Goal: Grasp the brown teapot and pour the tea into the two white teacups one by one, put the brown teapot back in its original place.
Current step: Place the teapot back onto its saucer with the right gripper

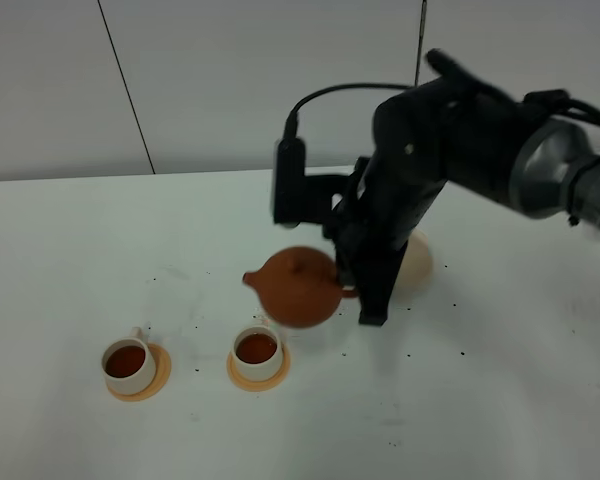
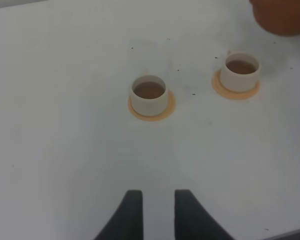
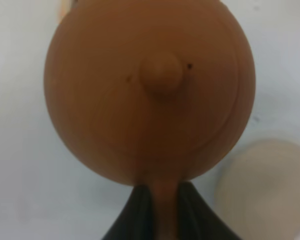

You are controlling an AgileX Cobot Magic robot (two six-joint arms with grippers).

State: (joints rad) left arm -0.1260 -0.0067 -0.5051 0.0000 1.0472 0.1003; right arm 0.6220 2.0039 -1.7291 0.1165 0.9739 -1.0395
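The brown teapot (image 1: 295, 288) hangs above the table, just beyond the right white teacup (image 1: 257, 351). My right gripper (image 1: 348, 285) is shut on its loop handle, spout pointing left. The right wrist view looks down on the lid and knob of the teapot (image 3: 150, 90), with the right gripper (image 3: 162, 192) clamped on the handle. Both the left teacup (image 1: 127, 362) and the right one hold dark tea. The beige disc coaster (image 1: 418, 260) lies bare, partly behind the arm. My left gripper (image 2: 157, 197) is open over bare table, facing the two teacups (image 2: 149, 94) (image 2: 241, 71).
Each cup stands on a small orange-tan coaster (image 1: 140, 385) (image 1: 242, 375). Dark specks are scattered over the white table (image 1: 460, 400). A wall rises behind the table's far edge. The right arm's bulk reaches in from the right.
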